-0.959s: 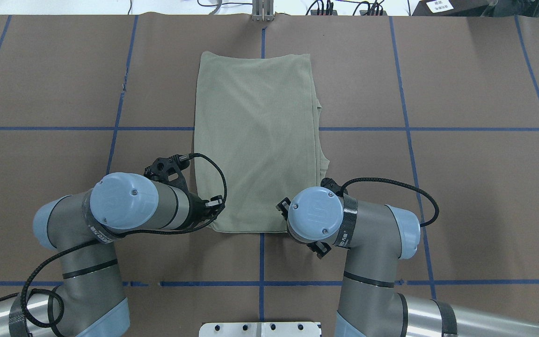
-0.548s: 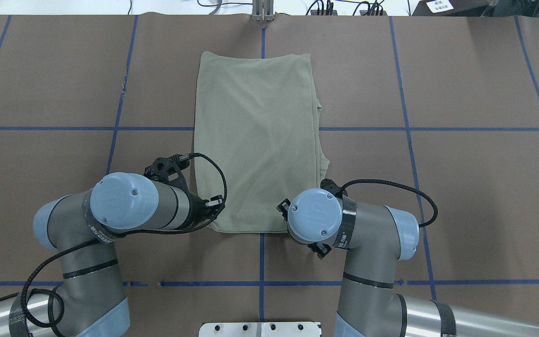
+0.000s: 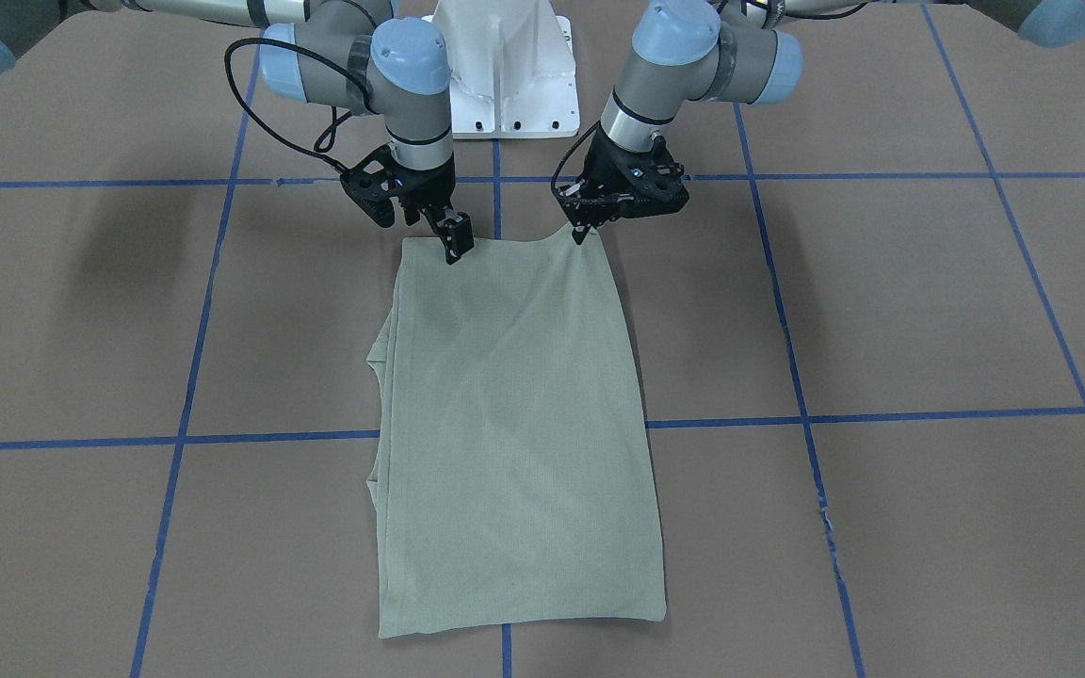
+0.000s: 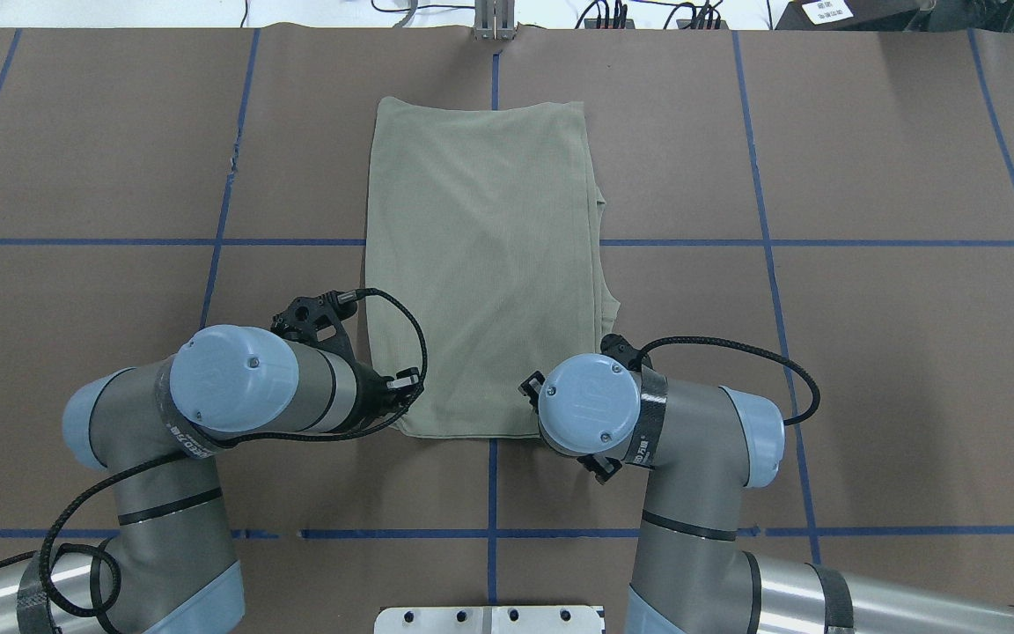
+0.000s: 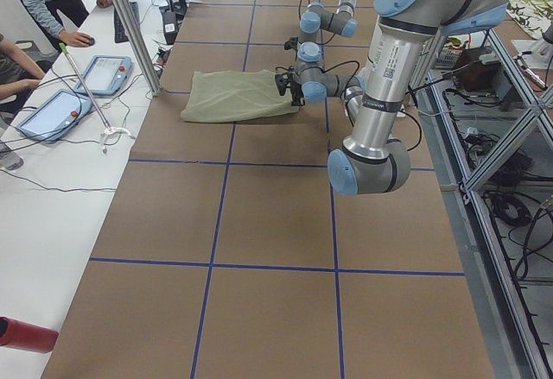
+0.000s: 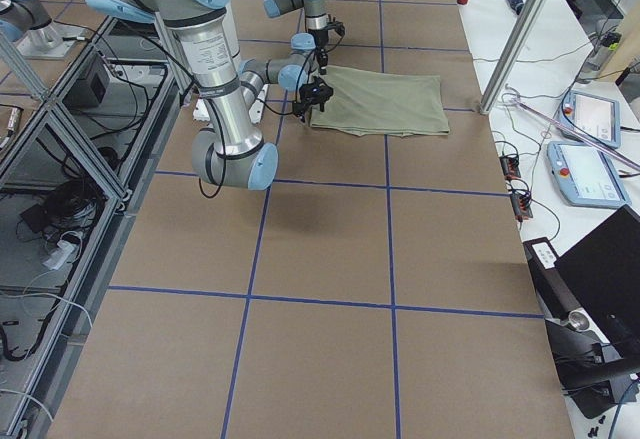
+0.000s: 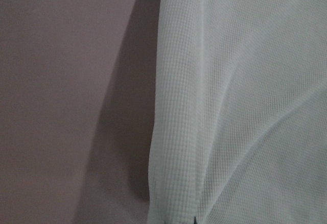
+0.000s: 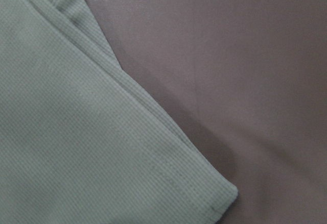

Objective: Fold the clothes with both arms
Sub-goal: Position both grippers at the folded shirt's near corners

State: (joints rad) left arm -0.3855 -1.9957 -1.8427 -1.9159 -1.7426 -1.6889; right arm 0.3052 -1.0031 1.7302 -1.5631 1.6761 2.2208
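The pale sage-green shirt [image 3: 514, 424] [image 4: 481, 246] lies folded into a long rectangle on the brown table, with layered edges showing along one long side. Both arms reach its end nearest the robot's base. My left gripper [image 3: 583, 233] [image 4: 406, 392] is shut on that end's corner, and the cloth rises a little to its tips. In the left wrist view, folds in the shirt [image 7: 245, 106] run toward the bottom edge. My right gripper [image 3: 456, 247] rests on the same edge, a little in from the other corner; it is open. The right wrist view shows that shirt corner [image 8: 76, 132].
The white pedestal base [image 3: 505, 85] stands behind the arms. Blue tape lines [image 4: 494, 484] grid the table. A metal post [image 4: 494, 22] stands at the far edge. A side table holds tablets [image 5: 52, 111], with people beside it. A red cylinder [image 5: 22, 334] lies near a corner.
The right arm's wrist has barely moved. The left arm and the shirt have stayed put.
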